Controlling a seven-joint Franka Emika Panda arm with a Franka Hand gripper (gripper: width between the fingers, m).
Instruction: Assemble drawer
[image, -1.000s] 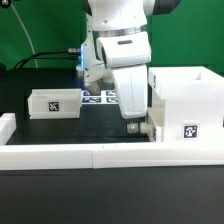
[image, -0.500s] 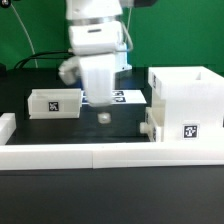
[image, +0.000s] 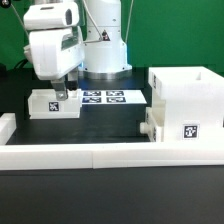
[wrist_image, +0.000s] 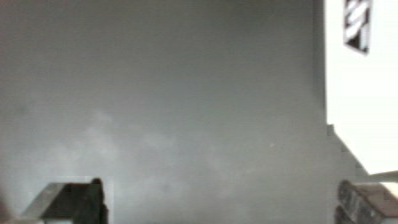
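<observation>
A large open white drawer box (image: 185, 100) with a marker tag stands at the exterior view's right, a small knob-like piece (image: 148, 126) on its left side. A smaller white drawer part (image: 55, 104) with a tag lies at the left. My gripper (image: 61, 93) hangs just above the back of this smaller part. In the wrist view my gripper (wrist_image: 217, 205) is open and empty, with dark fingertips (wrist_image: 71, 203) far apart over grey table. A white tagged part (wrist_image: 361, 70) fills one edge of that view.
The marker board (image: 103, 97) lies on the dark table behind the middle. A long white rail (image: 110, 153) runs along the front, with a short white block (image: 6, 126) at its left end. A green backdrop stands behind.
My arm has swung from beside the large drawer box at the right, across the middle, to above the smaller part at the left. The parts have not moved.
</observation>
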